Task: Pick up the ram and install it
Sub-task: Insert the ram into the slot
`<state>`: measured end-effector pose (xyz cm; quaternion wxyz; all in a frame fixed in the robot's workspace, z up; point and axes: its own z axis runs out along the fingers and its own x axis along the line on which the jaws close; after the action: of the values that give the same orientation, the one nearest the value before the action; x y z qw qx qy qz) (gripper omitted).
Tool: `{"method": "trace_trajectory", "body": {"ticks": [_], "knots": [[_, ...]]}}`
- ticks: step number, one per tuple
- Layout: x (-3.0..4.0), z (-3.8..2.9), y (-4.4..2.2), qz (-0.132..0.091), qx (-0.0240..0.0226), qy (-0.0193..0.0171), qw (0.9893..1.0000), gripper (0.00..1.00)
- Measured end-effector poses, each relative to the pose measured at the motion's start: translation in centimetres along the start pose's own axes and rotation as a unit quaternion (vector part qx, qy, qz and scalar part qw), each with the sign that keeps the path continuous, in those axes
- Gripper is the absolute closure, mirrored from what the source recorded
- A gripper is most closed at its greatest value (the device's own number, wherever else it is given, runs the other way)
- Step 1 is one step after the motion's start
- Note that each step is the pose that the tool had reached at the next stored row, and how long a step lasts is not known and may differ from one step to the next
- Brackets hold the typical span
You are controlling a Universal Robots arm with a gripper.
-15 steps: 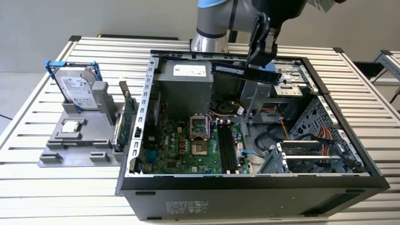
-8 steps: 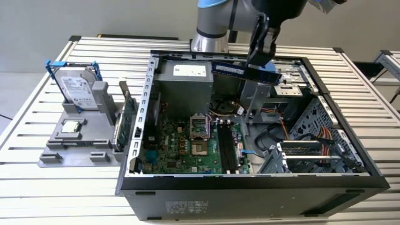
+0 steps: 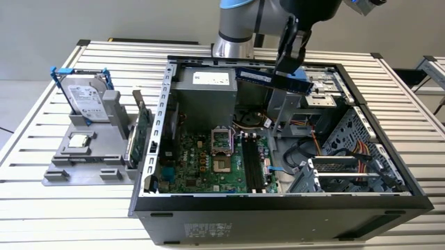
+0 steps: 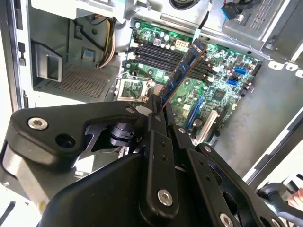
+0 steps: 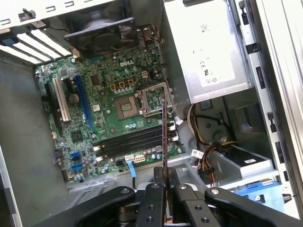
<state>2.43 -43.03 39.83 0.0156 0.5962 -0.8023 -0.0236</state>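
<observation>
Black pincer (image 3: 287, 66) clamps the long dark ram stick (image 3: 272, 79), picked up but not yet seated in the black memory slots (image 3: 254, 166) of the open grey metal computer case (image 3: 278, 211) below

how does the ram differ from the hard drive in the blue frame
The ram is a thin dark stick; the hard drive is a thick grey block. The ram hangs tilted in the gripper above the open case; the hard drive stands upright in a grey holder beside it. Neither is installed yet.

Illegible small print on power-supply label (image 5: 210, 71)
</observation>
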Motion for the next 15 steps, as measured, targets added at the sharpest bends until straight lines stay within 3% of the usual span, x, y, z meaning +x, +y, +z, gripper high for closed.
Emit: {"method": "trace_trajectory", "body": {"ticks": [15], "knots": [[0.0,0.0,0.0,0.048,0.0002,-0.0027,0.9989,1.0]]}}
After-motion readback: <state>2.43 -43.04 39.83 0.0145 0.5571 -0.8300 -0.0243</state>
